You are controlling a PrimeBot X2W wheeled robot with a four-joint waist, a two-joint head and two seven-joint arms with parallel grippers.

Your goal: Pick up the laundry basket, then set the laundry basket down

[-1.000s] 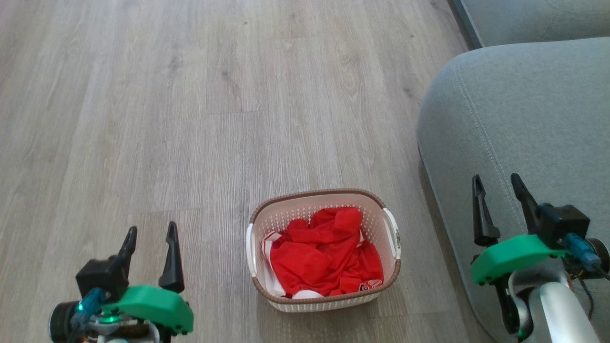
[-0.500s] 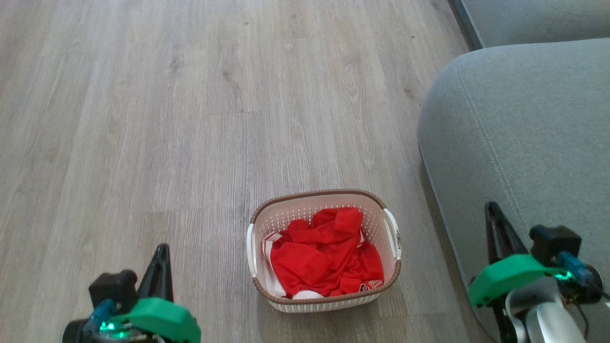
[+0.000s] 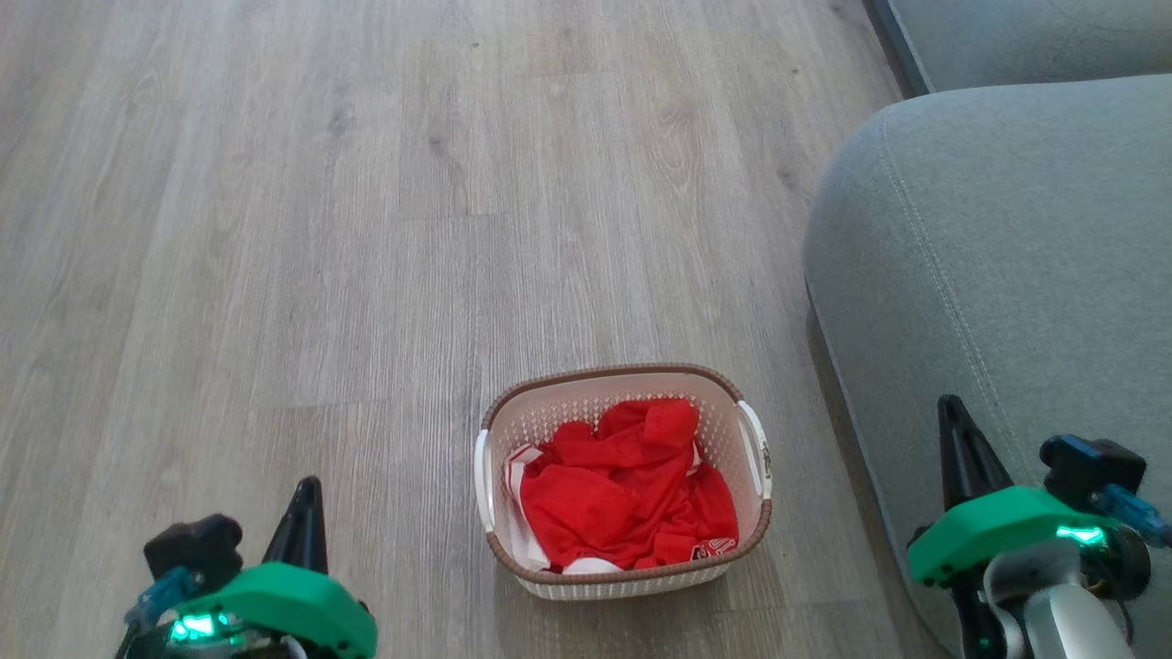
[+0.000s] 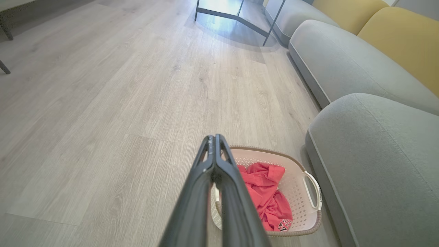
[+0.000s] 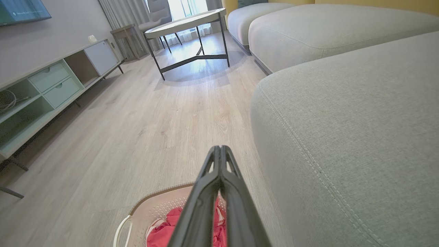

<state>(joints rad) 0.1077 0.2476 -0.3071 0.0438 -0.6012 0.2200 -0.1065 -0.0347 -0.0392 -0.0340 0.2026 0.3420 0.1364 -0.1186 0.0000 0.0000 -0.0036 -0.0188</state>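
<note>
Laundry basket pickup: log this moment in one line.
laundry basket: on floor, ungrasped | left gripper: shut, empty | right gripper: shut, empty | stage: before pickup

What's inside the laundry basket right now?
Crumpled red clothing with some white trim lies inside the laundry basket. It covers most of the bottom, so anything beneath it cannot be seen.

Left gripper [image 3: 307, 494]: long dark tapered fingers [image 4: 199, 199] with slotted tips, set in a rounded bright-green shell [image 3: 284, 604] showing a lit green lamp, plus a black box [image 3: 190, 546] fed by a blue-ended cable [image 3: 157, 593]. Right gripper [image 3: 952, 416]: same dark fingers, green shell with glowing lamp, black box and blue plug. Behind it, a pale silver forearm [image 3: 1067, 627], smooth and rounded.
</note>
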